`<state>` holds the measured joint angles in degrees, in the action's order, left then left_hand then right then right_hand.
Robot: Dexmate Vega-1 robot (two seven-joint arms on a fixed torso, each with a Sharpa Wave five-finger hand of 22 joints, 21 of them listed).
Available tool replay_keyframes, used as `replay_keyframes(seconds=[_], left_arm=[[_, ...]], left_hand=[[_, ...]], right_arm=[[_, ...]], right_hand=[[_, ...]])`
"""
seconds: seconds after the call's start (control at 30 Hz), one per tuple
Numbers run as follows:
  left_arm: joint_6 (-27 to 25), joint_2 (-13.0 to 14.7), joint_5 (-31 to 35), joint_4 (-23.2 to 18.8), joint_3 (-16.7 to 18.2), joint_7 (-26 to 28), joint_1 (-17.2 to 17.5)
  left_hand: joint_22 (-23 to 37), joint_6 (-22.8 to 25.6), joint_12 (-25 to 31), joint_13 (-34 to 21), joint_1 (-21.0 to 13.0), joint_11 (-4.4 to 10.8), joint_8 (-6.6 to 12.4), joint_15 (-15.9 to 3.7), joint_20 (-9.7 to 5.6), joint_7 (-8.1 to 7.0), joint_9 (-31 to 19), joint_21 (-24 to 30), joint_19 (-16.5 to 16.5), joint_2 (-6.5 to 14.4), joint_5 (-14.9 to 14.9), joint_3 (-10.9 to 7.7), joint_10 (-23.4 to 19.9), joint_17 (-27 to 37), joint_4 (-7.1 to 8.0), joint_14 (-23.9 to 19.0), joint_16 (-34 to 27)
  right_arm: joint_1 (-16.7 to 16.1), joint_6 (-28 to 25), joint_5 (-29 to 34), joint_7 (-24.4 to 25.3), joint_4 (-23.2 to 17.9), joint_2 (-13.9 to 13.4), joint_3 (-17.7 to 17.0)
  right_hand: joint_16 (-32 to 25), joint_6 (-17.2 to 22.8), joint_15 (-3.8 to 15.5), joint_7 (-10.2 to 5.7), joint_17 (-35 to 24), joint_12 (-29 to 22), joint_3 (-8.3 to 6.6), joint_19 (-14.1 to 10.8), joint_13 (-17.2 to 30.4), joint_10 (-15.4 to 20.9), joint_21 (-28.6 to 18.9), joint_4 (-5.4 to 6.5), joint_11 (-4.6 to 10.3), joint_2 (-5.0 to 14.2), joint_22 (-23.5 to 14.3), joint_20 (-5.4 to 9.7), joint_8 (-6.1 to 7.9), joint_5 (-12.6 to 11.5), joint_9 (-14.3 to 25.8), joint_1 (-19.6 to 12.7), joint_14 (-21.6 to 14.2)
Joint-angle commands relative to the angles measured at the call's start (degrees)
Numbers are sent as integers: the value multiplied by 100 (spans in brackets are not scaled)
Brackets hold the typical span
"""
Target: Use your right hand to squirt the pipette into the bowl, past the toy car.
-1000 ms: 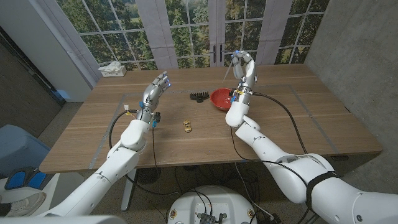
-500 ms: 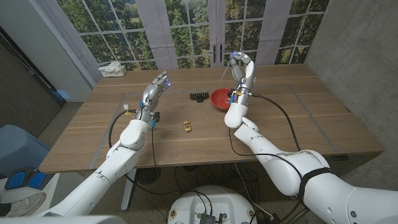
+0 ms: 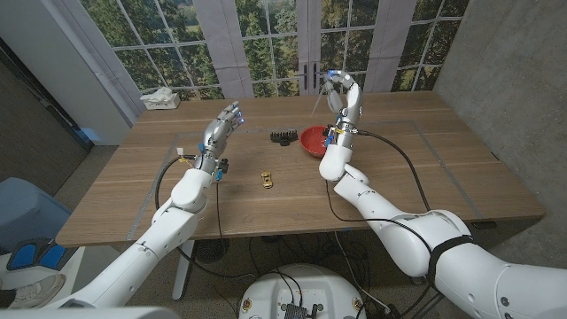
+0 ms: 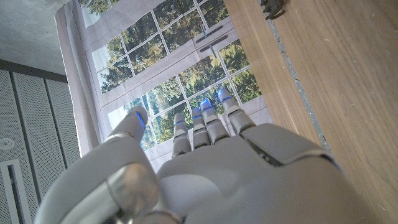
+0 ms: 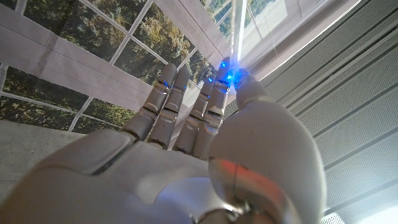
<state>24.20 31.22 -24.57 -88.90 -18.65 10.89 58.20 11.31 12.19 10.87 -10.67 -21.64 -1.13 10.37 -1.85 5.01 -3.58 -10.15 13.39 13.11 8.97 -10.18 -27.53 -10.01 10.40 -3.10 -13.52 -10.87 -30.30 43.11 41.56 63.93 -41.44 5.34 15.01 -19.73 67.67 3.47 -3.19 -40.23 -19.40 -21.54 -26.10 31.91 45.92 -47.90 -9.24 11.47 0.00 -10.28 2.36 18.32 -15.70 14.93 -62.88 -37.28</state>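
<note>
Pipette is up in the air over the far side of the red bowl, pinched by the right hand btw thumb and a finger. It tilts, thin tip pointing down and a bit left, toward the bowl's far rim. In the right wrist view the pipette shows as a thin clear stick going up past the fingertips, w/ thumb and a finger closed on it and the other fingers straight and close together.

Bowl sits on the wooden table, right of middle, far side. Toy car, small and yellow, sits near the middle, nearer than the bowl and to its left, well apart from it. A black comb-like thing lies just left of the bowl, not touching it. A tissue box sits at the far left corner.

Left hand is raised over the left part of the table, holding nothing, fingers straight and a bit apart. Left wrist view: left hand w/ fingers side by side, thumb apart.
</note>
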Motion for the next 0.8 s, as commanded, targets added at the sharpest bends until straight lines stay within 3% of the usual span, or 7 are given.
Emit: replay_keyframes(seconds=[0.03,0.27,0.33,0.43,0.53,0.8], left_arm=[[-58,-10,3,-1,-49,-13,-42],[-109,-6,35,-75,-78,27,-15],[-116,-4,50,-94,-83,41,-6],[-119,-7,67,-122,-86,65,9],[-128,-9,70,-134,-92,68,10],[-147,-5,75,-122,-102,57,-10]], left_hand=[[12,34,51,-14,49,24,15,15,41,12,-5,44,0,-19,12,-20,-23,0,-30,-78,-43],[10,25,60,-14,78,16,12,16,50,11,-6,44,2,-24,12,-33,-43,-1,-45,-146,-61],[10,19,60,-14,86,16,10,16,59,11,-6,46,7,-25,12,-36,-44,-1,-49,-153,-60],[10,20,61,-15,100,29,11,27,69,5,-6,47,10,-27,12,-42,-47,-1,-55,-171,-63],[9,21,60,-15,107,26,12,28,71,3,-6,46,10,-28,12,-46,-44,-1,-60,-177,-62],[8,23,63,-15,129,35,14,22,78,15,-6,46,11,-31,12,-59,-53,-2,-75,-198,-61]], right_arm=[[22,-254,-706,7,-269,-371,670],[-1,-403,-1242,7,-519,-661,1132],[-22,-461,-1327,7,-601,-711,1196],[-37,-570,-1471,7,-735,-834,1358],[-40,-595,-1550,7,-772,-874,1415],[-31,-643,-1605,7,-768,-895,1454]], right_hand=[[-46,-84,909,-27,-52,67,-34,4,-26,-43,-30,15,10,52,-28,258,-65,34,-57,-4,36],[-49,-84,894,-48,-79,165,-39,12,-79,-116,-43,12,-11,75,-30,261,-113,83,-133,-26,84],[-9,-18,880,-131,-65,243,-41,19,-112,-217,-51,18,-16,69,-32,257,-115,110,-175,-11,150],[209,91,860,-237,49,471,-49,220,-233,-452,-7,54,1,35,-26,180,-182,184,-303,100,471],[319,121,848,-282,135,626,-81,380,-324,-640,53,66,10,28,-12,110,-249,206,-362,167,583],[374,112,842,-306,190,721,-101,370,-393,-765,57,81,14,25,-4,97,-306,215,-387,232,622]])
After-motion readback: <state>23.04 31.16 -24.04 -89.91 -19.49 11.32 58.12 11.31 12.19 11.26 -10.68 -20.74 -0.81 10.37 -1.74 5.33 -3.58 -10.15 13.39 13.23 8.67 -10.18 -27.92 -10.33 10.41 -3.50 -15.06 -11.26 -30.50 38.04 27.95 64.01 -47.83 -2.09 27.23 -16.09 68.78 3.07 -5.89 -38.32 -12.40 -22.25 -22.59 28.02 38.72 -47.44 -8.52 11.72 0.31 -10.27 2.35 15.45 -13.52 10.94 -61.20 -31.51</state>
